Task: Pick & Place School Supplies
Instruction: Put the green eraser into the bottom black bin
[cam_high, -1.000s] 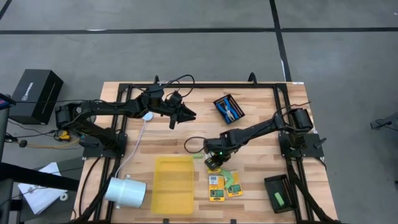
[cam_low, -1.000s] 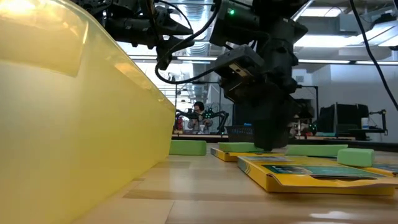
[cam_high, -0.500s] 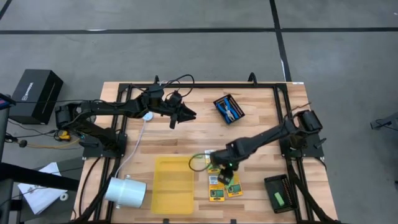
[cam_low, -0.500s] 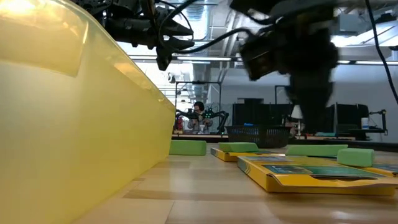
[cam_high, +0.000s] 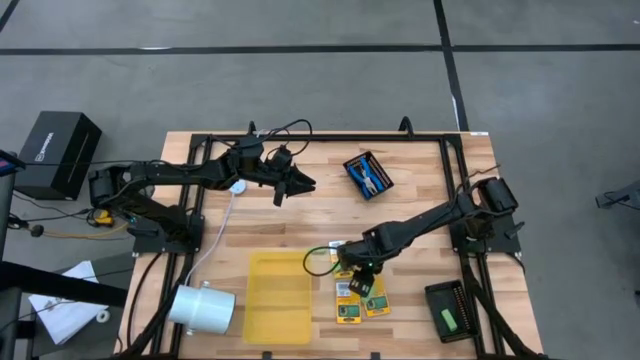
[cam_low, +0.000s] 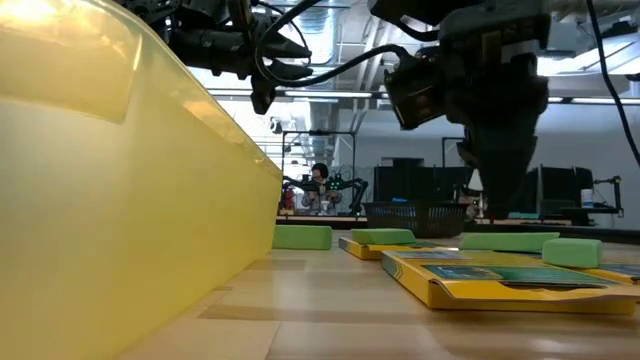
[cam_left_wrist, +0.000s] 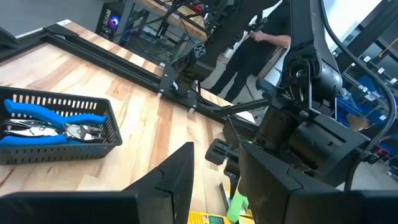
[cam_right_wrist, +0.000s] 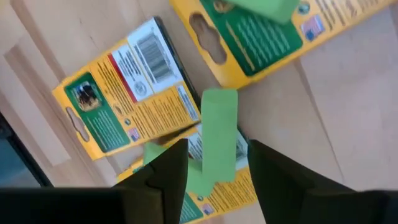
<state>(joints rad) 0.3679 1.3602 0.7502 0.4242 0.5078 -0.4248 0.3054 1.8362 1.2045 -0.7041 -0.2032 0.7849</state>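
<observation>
Three yellow-and-green crayon boxes (cam_right_wrist: 124, 112) (cam_high: 348, 301) lie flat on the table near its front edge, right of the yellow tray (cam_high: 278, 297). A green stick (cam_right_wrist: 219, 134) lies across the edge of one box. More green sticks (cam_low: 300, 237) rest on the table. My right gripper (cam_right_wrist: 214, 168) (cam_high: 357, 272) hangs open above that stick, pointing steeply down, with a finger to either side of it and clear of it. Blue-handled tools (cam_left_wrist: 50, 118) lie in a black mesh tray (cam_high: 367, 173). My left gripper (cam_high: 303, 185) waits open over the far middle of the table.
A second black mesh tray (cam_high: 452, 310) at the near right holds a green stick. A white cylinder (cam_high: 200, 305) lies at the near left. The yellow tray's wall (cam_low: 120, 200) fills the low view's left. A person stands beyond the table (cam_left_wrist: 249, 43).
My right gripper has risen off the table by the boxes. It has gone a little toward the near edge and the right, and has rolled about its own line. It has moved only a little in the last half second. The boxes and sticks have stayed in place.
</observation>
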